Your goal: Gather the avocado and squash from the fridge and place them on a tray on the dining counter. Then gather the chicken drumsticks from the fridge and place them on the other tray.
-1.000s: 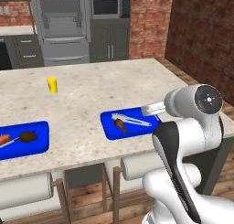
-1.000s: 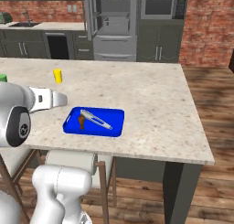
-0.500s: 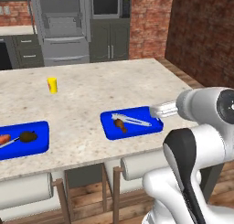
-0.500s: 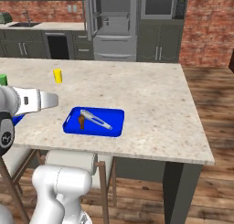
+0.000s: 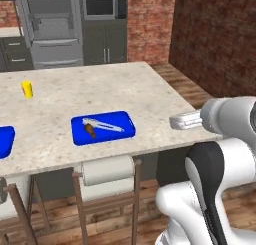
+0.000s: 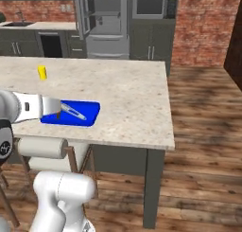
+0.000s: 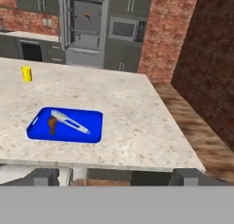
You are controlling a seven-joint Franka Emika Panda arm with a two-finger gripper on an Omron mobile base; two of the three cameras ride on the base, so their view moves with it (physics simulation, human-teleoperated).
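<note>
Here, you have the dining counter (image 7: 137, 127), a beige speckled stone slab, carrying a shallow bright-blue tray (image 7: 93, 120) with rounded corners and a raised rim. Inside it lie one reddish-brown club-shaped chicken drumstick (image 7: 52, 124) at the left end and, just beside it, a pair of pale metal tongs (image 7: 69, 121) set on a slant. In the left base view a second blue tray (image 5: 4, 141) sits well apart at the frame's left edge; you cannot tell its contents. A small yellow cylinder (image 7: 26, 74) stands upright farther back on the stone. Beyond the counter, the grey fridge (image 7: 83, 31) stands with its door open, a small brown item on an upper shelf. Your gripper (image 7: 116, 176) hangs off the counter's near edge, jaws spread wide with nothing between them.
</note>
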